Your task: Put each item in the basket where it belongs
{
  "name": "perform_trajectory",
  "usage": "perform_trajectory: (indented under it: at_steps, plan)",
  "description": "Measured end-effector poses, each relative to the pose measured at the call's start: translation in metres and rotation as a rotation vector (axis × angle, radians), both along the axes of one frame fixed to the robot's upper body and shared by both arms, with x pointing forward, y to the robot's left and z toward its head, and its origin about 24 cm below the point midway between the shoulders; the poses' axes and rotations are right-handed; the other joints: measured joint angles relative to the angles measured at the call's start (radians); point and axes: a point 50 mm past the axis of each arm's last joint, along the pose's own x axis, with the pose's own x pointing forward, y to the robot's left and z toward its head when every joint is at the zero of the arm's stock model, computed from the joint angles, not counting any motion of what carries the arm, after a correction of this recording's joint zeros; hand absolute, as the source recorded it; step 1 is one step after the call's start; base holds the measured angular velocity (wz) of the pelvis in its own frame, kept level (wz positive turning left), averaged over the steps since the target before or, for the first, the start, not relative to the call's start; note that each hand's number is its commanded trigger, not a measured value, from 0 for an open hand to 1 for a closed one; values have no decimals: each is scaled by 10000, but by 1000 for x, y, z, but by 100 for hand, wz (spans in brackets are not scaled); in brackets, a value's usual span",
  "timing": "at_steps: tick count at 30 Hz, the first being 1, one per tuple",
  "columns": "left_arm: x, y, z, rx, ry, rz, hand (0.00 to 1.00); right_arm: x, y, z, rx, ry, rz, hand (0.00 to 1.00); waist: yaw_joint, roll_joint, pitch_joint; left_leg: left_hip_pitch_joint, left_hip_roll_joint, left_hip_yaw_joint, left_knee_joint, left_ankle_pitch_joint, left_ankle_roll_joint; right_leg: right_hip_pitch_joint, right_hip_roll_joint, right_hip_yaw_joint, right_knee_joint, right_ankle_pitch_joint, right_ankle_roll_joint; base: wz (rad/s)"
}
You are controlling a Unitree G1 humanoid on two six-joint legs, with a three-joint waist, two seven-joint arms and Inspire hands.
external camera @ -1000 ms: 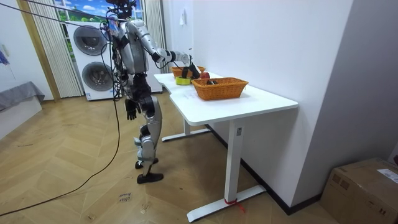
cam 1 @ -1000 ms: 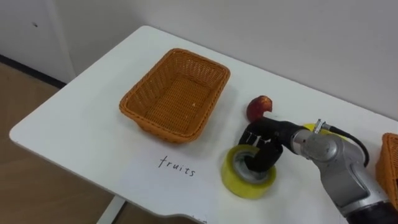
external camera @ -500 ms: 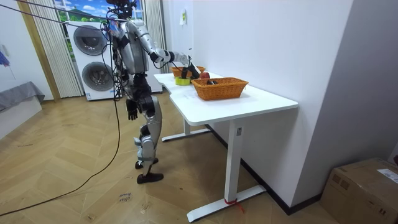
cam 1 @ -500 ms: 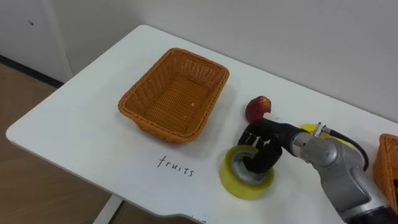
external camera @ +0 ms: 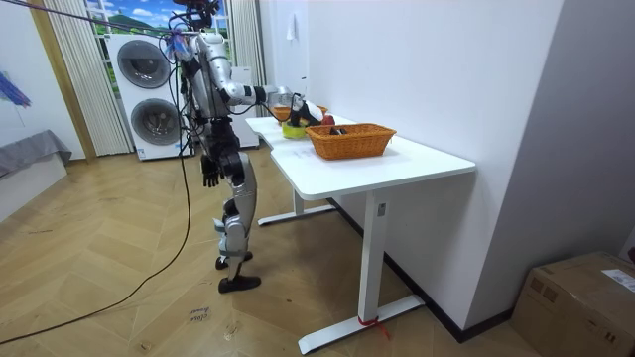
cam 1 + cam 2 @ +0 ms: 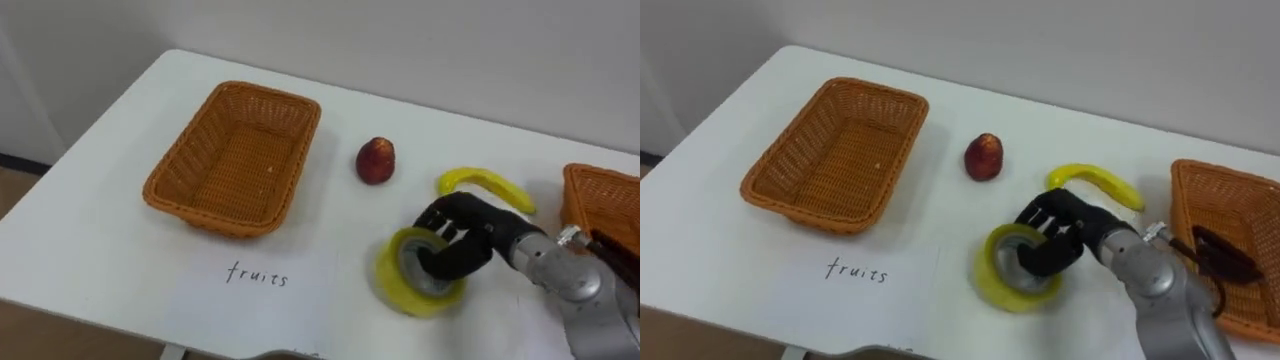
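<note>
The right hand curls through a tilted yellow tape roll (grey core), gripping its rim.

Robot stands at the white table — basket on it.

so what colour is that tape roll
Yellow tape roll with a grey core, held by the right hand; clearest in the right eye view.
</note>
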Motion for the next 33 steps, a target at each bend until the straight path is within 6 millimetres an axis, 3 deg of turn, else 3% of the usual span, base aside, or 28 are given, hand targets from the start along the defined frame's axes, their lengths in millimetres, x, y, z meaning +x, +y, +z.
perform_trajectory:
  at_steps: [5, 11, 23, 33]
  plan:
    - [2, 1, 0, -48, -339, -69, 0, -1, -13, 13, -86, -917, -682, 100, -220, 49, -1, 155, -8, 40, 4, -2, 4, 144, -5, 47, -13, -6, 9, 0]
    - [-10, -2, 0, -108, -15, 38, 0, 0, -17, 18, -190, -1406, -977, 100, -242, 59, -1, 213, -28, 155, 51, -34, 55, 183, 33, 237, -12, -30, 52, -5]
    - [-24, -4, 1, -290, 422, 173, 0, 2, -19, 34, 250, -3069, -1754, 100, -474, 194, -36, 391, -50, 159, -52, -53, 96, 312, 10, 183, -18, -33, 109, 0]
    - [-23, -4, 1, -492, 242, 352, 0, -3, -47, 49, 663, -4476, -3584, 100, -799, 276, -59, 300, -45, 255, -74, -57, 100, 162, -15, 256, 14, -38, 117, -3]
